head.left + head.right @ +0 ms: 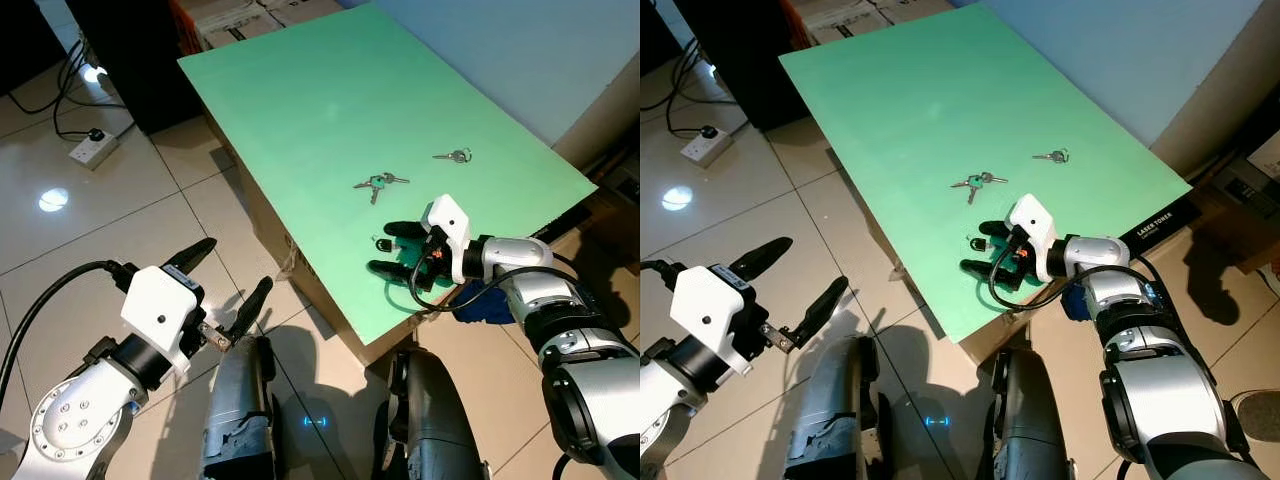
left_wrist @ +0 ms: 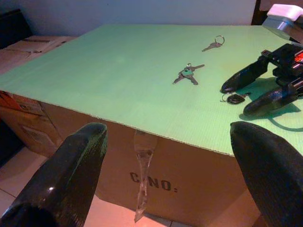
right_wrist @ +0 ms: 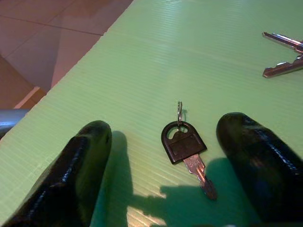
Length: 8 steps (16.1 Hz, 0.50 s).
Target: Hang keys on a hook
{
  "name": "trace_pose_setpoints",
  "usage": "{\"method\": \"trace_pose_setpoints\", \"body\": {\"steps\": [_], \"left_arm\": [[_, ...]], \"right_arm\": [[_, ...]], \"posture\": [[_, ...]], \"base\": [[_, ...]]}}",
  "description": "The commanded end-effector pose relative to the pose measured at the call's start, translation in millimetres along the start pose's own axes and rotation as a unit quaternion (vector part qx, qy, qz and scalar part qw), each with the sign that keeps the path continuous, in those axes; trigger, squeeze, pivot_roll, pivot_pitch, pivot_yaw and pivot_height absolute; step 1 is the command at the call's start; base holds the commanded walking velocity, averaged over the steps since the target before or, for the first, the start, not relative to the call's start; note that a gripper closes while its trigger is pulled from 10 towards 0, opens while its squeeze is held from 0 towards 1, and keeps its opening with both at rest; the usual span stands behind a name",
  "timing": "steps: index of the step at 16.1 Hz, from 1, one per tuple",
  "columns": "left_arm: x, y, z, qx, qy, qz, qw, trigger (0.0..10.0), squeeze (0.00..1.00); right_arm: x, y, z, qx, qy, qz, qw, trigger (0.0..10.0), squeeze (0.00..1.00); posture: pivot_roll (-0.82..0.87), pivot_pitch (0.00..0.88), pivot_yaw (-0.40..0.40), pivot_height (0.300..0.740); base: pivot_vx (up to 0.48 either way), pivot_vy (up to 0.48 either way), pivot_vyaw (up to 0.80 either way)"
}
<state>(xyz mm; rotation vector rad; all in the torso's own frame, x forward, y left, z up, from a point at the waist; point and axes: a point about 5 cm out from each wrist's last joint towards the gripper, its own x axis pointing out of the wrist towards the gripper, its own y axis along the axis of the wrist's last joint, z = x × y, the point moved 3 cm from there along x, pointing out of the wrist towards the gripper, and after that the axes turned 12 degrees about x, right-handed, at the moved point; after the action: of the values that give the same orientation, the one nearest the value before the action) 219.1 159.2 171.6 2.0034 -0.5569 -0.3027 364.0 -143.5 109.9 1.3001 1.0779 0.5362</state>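
Though ridged, green board [image 3: 156, 52] matte

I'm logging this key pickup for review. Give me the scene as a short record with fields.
surface: green board on a cardboard box
nearest key: black-headed key flat on the board, between the right gripper's open fingers, untouched
right gripper: low over the board's near edge
other keys: key bunch mid-board; single key farther right
left gripper: open, above the floor, off the board

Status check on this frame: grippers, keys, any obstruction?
Right gripper open, low over green board, straddling black-headed key. Left gripper open, idle off the board. Key bunch and single key lie farther off. Nothing blocking.
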Motion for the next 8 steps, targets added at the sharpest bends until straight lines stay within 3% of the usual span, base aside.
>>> {"method": "trace_pose_setpoints", "body": {"steps": [1, 2, 8], "left_arm": [[-1.8, 5.2, 2.2, 0.003, -0.006, 0.006, 1.000, 10.0, 0.00], [-1.7, 5.5, 2.0, 0.002, -0.006, 0.007, 1.000, 10.0, 0.00], [0.6, 6.1, 4.0, 0.000, -0.010, 0.011, 1.000, 10.0, 0.00]], "right_arm": [[-5.9, -18.1, -1.3, 0.017, 0.004, -0.033, 0.999, 0.6, 0.00], [-7.1, -18.8, -1.1, 0.018, 0.005, -0.035, 0.999, 0.0, 0.00], [-16.6, -19.1, 0.9, 0.016, 0.016, -0.045, 0.999, 0.0, 0.00]], "posture": [[0.22, 0.252, -0.011, 0.601], [0.22, 0.251, -0.010, 0.601], [0.20, 0.238, -0.012, 0.601]], "base": [[0.000, 0.000, 0.00], [0.000, 0.000, 0.00], [0.000, 0.000, 0.00]]}}
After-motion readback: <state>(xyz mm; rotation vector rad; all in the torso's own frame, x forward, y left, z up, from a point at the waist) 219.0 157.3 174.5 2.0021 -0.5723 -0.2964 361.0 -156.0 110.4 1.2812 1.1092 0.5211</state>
